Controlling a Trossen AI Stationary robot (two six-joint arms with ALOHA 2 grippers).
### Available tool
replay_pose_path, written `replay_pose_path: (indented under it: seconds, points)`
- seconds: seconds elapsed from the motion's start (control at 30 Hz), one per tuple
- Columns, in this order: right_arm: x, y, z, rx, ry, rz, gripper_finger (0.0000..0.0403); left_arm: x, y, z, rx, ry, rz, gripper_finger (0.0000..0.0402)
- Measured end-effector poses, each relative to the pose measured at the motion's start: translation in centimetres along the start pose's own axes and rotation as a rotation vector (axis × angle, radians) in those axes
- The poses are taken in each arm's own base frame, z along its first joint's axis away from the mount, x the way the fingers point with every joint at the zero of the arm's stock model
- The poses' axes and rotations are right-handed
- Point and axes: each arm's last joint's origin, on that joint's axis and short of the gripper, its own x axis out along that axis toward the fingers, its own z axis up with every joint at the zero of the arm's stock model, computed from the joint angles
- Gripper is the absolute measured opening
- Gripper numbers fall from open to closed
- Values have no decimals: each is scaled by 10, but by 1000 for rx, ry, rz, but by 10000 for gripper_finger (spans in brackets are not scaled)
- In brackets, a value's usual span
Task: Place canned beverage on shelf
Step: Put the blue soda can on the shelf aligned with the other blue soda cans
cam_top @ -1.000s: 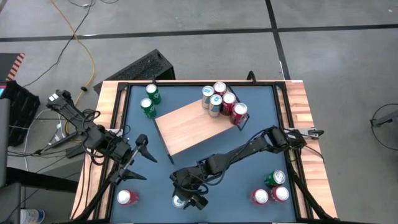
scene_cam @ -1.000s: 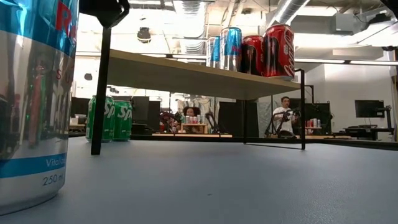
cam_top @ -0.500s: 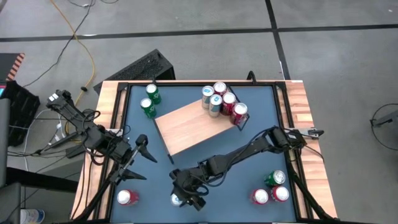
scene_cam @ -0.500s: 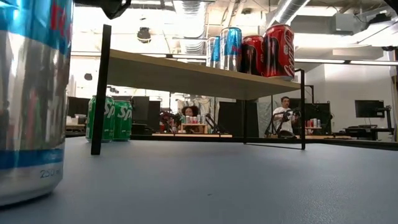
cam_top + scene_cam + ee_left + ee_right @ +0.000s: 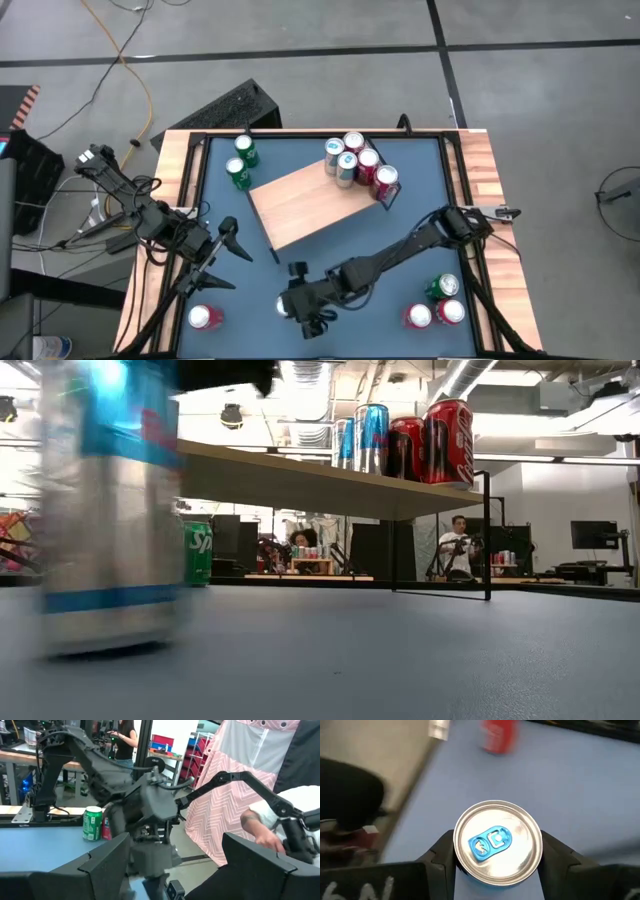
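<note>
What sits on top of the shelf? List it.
On the shelf, five cans cluster at its far right end: two silver-blue and three red. The rest of the board is bare wood.

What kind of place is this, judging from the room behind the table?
Probably a robotics lab or workshop: exposed ceiling ducts, people at workbenches, and another dark robot arm mounted on a bench.
</note>
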Motion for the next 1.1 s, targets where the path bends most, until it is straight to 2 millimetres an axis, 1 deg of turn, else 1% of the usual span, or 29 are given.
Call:
replay_pose_path:
  seconds: [0.1,0.17,0.27,0.4,0.57,0.7,0.8,0.9,1.0,1.1]
  points:
    - [-15,12,1,86,-6,-181,186,0,0,0,0,1,0,303]
    - [-31,18,0,144,-2,-306,186,0,0,0,0,1,0,303]
    - [-57,26,6,233,-31,-364,186,0,0,0,7,3,1,303]
    - [-86,23,6,378,0,-427,186,0,1,0,13,-3,25,303]
    - [-127,11,2,450,-35,-680,186,0,3,0,16,-15,91,303]
    - [-158,1,1,459,-20,-754,186,0,3,1,14,-25,101,303]
    - [-178,-11,0,469,-18,-819,186,0,3,2,11,-35,100,303]
    - [-193,-25,1,458,-38,-904,186,0,3,2,11,-35,100,303]
    - [-202,-38,3,447,-57,-958,186,0,3,2,11,-35,100,303]
    - [-208,-47,3,440,-34,-982,186,0,3,2,11,-35,100,303]
